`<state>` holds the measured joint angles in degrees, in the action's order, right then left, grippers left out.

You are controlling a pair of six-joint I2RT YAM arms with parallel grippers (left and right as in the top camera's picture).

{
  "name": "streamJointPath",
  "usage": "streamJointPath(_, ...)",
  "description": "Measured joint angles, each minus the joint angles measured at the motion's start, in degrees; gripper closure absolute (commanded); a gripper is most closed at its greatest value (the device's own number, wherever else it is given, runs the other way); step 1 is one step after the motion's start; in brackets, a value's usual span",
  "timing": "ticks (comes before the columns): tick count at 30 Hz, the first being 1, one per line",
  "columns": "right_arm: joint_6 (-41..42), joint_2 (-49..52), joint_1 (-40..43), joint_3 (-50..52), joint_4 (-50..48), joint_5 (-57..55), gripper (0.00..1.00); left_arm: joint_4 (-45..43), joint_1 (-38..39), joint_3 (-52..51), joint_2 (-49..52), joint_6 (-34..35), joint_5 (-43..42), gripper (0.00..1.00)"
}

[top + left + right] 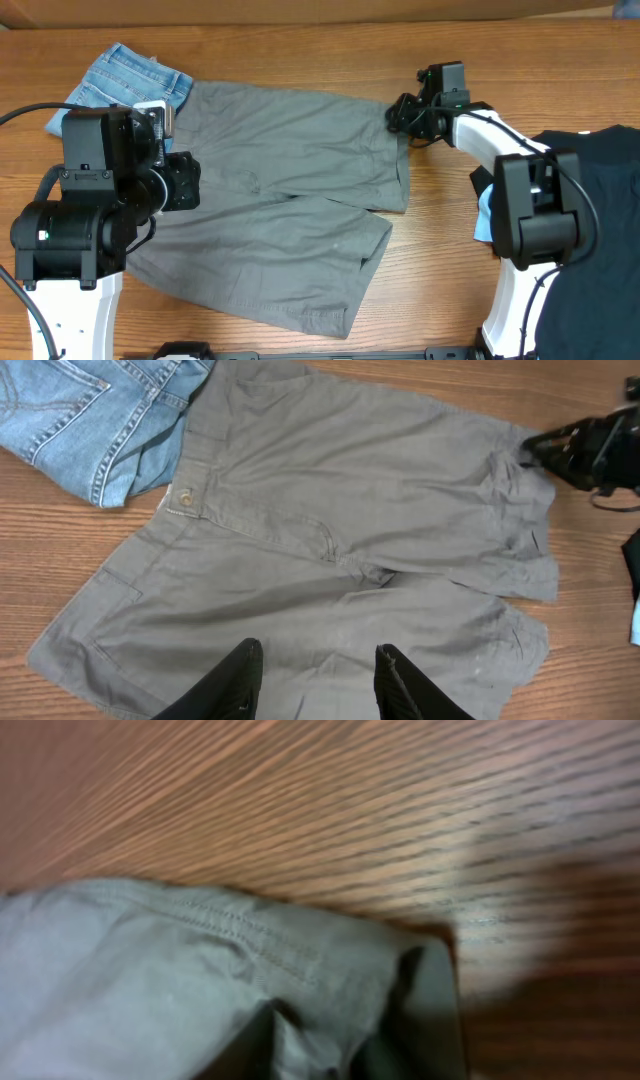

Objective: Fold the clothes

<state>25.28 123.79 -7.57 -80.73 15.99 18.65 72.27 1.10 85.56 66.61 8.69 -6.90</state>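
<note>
The left pincer (318,648) stands partly open, its two dark fingers (245,680) rising from the bottom edge of the left wrist view over the lower leg of the grey shorts (350,530). Whether they touch the cloth is hard to tell.

The right pincer (402,114) sits at the hem corner of the upper leg, right of centre in the overhead view. Its own camera is blurred, showing only stitched hem (220,935), dark folds along the bottom edge and wood, so I cannot tell if it is open or closed.

The shorts lie spread flat across the middle of the table (440,270), waistband to the left and partly hidden under the left arm (100,200). Blue jeans (130,80) peek out at upper left, partly tucked beneath the waistband. A dark cloth (600,200) is cut off at the right edge.
</note>
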Motion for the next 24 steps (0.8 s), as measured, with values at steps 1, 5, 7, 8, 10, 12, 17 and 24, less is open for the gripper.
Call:
streamJointPath(1, 0.09, 0.52, -0.07, 0.02, -0.81, -0.02, 0.96, -0.02, 0.00, 0.00, 0.00, 0.00, -0.02, 0.60)
streamJointPath(5, 1.55, 1.18, 0.92, 0.04, -3.98, 0.02, 0.96, 0.00, 0.00, 0.00, 0.00, 0.00, -0.50, 0.60)
streamJointPath(7, 2.16, 1.22, 2.34, -0.79, -5.70, 0.90, 0.96, 0.00, 0.00, -0.02, 0.00, 0.00, -0.66, 0.60)
streamJointPath(8, 2.40, 1.22, 3.19, -1.46, -6.67, 1.60, 0.96, 0.00, 0.00, -0.02, 0.00, 0.00, -0.68, 0.60)
streamJointPath(10, 3.17, 1.22, 5.42, -3.30, -10.16, 4.17, 0.96, 0.00, 0.00, 0.00, 0.00, 0.00, -0.68, 0.60)
streamJointPath(12, 4.13, 1.22, 7.76, -5.95, -13.44, 6.64, 0.95, -0.02, 0.00, 0.00, 0.00, 0.00, -0.83, 0.60)
streamJointPath(17, 6.36, 1.20, 12.33, -11.58, -15.91, 11.15, 0.34, -0.04, 0.00, 0.00, 0.00, 0.00, -1.05, 0.60)
streamJointPath(24, 3.28, 0.98, 14.23, -12.09, -1.03, 14.19, 0.31, -0.02, 0.00, 0.00, 0.00, 0.00, -1.05, 0.57)
